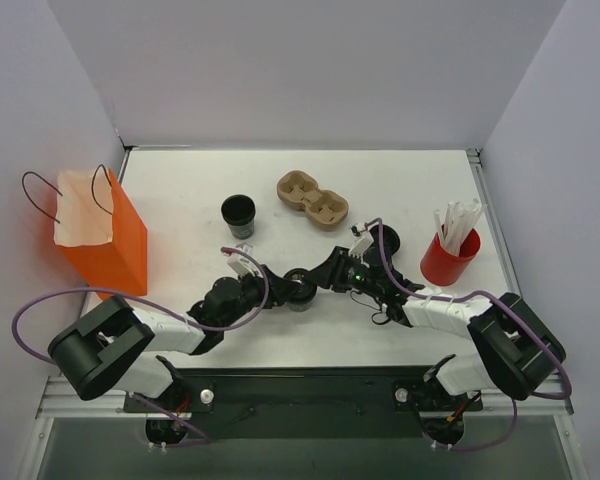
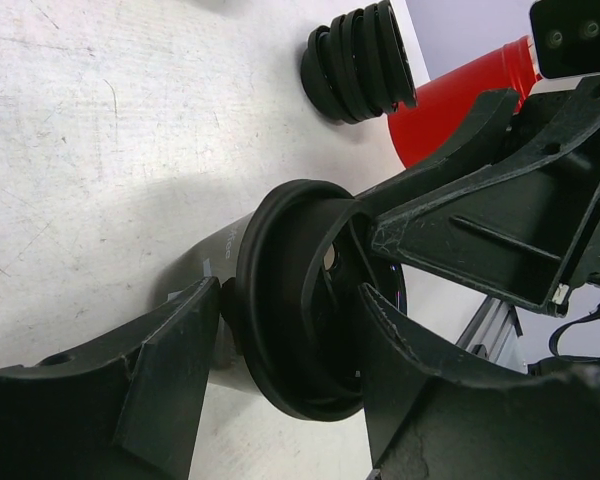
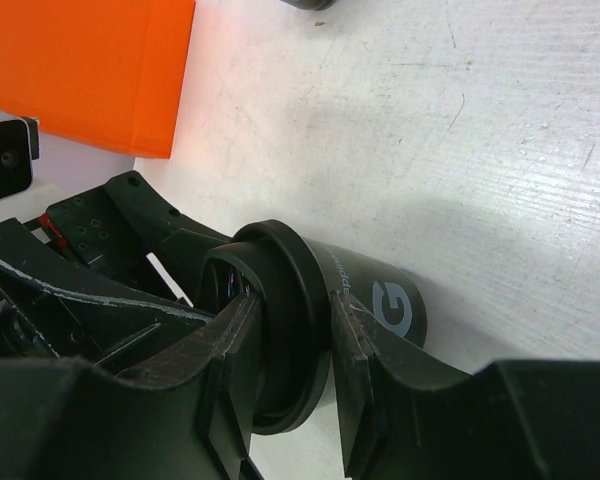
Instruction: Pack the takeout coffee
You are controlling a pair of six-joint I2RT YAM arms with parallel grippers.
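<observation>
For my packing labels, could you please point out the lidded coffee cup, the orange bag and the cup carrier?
lidded coffee cup [image 3: 378,292]: right wrist view, its side wall.
orange bag [image 1: 125,245]: top view, its side face.
cup carrier [image 1: 312,200]: top view, between its wells.

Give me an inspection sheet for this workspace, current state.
Surface: white table, scuffed, no spills seen.
Job's things: the takeout coffee, lidded, upright at centre between both grippers; orange bag stands open at left.
Clutter: lidless black cup; cardboard cup carrier; stack of lids; red cup of white sticks.
Grippers: right gripper pinches the lid rim; left gripper flanks the cup, contact unclear.
Cables: purple cables loop off both arms, none seen snagged.
Surroundings: white walls on three sides.
</observation>
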